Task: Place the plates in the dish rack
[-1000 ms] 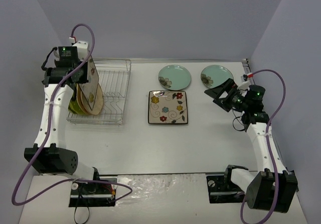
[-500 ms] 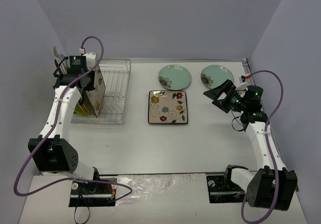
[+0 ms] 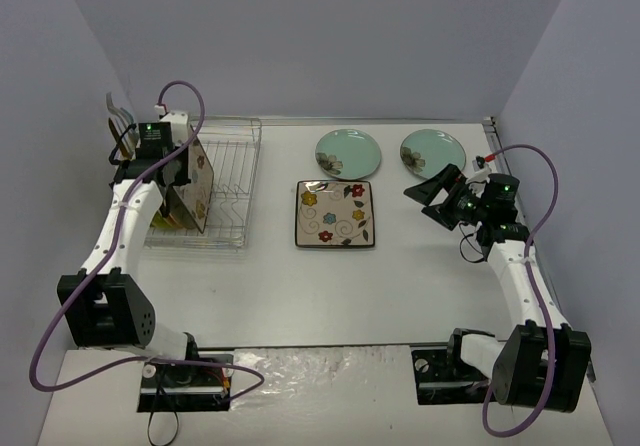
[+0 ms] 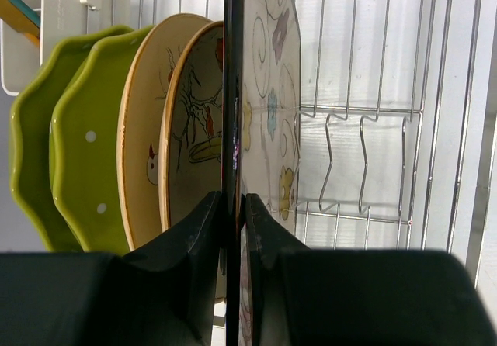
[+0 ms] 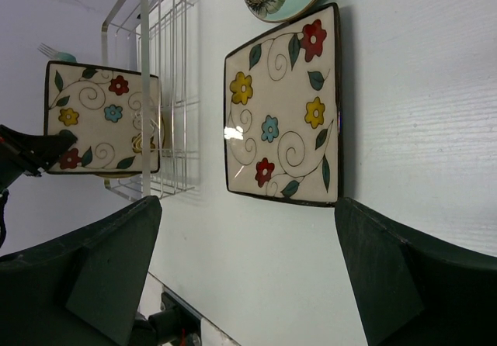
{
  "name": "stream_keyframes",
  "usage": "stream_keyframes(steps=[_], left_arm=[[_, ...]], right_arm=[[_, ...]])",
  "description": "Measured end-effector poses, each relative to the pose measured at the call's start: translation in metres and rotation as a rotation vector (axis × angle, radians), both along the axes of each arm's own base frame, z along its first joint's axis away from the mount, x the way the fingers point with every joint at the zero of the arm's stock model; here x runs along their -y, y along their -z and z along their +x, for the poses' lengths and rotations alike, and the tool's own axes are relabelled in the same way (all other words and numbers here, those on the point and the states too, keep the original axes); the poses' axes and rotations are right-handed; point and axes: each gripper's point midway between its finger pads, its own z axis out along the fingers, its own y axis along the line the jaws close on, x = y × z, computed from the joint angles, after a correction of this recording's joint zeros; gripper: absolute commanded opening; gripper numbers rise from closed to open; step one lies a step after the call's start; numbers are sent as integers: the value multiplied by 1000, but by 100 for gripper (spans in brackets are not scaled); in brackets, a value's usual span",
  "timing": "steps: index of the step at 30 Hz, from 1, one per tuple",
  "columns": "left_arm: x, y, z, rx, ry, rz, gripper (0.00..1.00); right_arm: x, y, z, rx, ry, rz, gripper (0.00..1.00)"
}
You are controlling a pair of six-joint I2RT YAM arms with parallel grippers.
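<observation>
my left gripper (image 4: 233, 206) clenched the square floral plate (image 4: 268, 90) upright, just beside the cream plates (image 4: 182, 129) in the dish rack (image 4: 373, 129) | my right gripper (image 5: 248, 261) gaped empty, facing the second square plate (image 5: 283, 105)

Items as I count them: lime-green dotted plates (image 4: 31, 129) (image 4: 85, 160), two; cream floral round plates (image 4: 140, 129) (image 4: 194, 144), two; square floral plates (image 4: 268, 90) (image 3: 334, 213), two; pale teal round plates (image 3: 348, 152) (image 3: 432, 152), two; eight plates altogether. Dish rack (image 3: 236, 166), one. My own end effectors (image 4: 234, 206) (image 5: 247, 230), two.

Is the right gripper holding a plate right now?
No, the right gripper is open with nothing between its fingers; the square plate lies flat on the table ahead of it.
</observation>
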Motion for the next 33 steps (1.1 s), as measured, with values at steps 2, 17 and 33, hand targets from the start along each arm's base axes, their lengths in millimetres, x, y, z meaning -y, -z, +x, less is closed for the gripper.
stream_keyframes(steps=[2,17,33], left_arm=[[1,1,-3,2,-3,-6,5],[-12,-14,-16,50,-61,17,48],[-8,-37,-26,68,-98,-36,97]], right_arm=[[1,0,0,1,3,-4,91],[-3,13,1,-29,7,-20,91],[-32,89,14,-165,-77,-138,86]])
